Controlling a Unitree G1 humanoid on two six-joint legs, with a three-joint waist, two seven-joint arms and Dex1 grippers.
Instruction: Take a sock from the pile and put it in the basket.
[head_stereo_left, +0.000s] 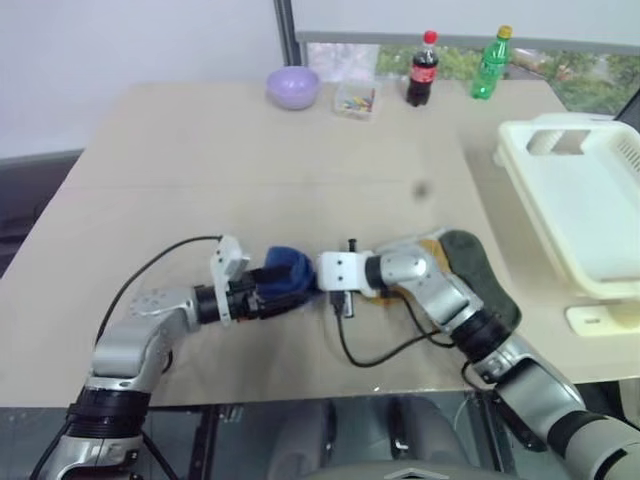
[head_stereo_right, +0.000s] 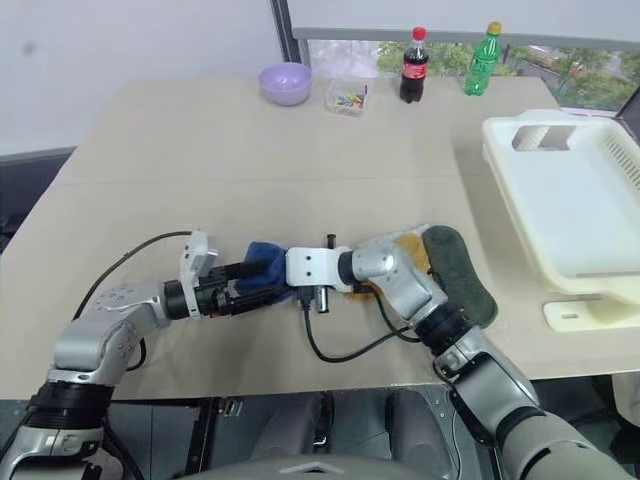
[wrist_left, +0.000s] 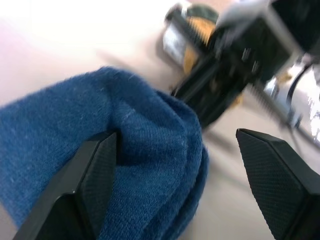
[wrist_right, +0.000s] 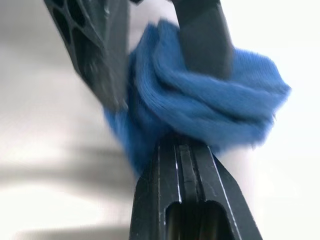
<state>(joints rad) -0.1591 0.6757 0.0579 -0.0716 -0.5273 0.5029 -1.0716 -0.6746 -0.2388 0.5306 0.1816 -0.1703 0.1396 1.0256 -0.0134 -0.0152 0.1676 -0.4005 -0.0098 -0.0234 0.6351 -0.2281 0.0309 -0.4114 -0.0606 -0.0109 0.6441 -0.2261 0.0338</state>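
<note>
1. The sock (head_stereo_left: 288, 272) is a bunched blue wad at the near middle of the table (head_stereo_left: 250, 170), caught between the two grippers, with no clear long axis.
2. The right gripper (wrist_right: 187, 150) comes at it from the robot's right; its fingers lie almost together, their tips at the sock's near folds. Whether they pinch cloth I cannot tell.
3. The left gripper (wrist_left: 175, 165) comes from the left with its jaws spread wide: one finger presses the fabric, the other stands clear of it.
4. Yellow and green socks (head_stereo_left: 470, 265) lie just beyond, under the right forearm.
5. The basket (head_stereo_left: 590, 210) sits well apart on the right edge, so the right arm is the nearer carrier; the left would have to reach across.
</note>
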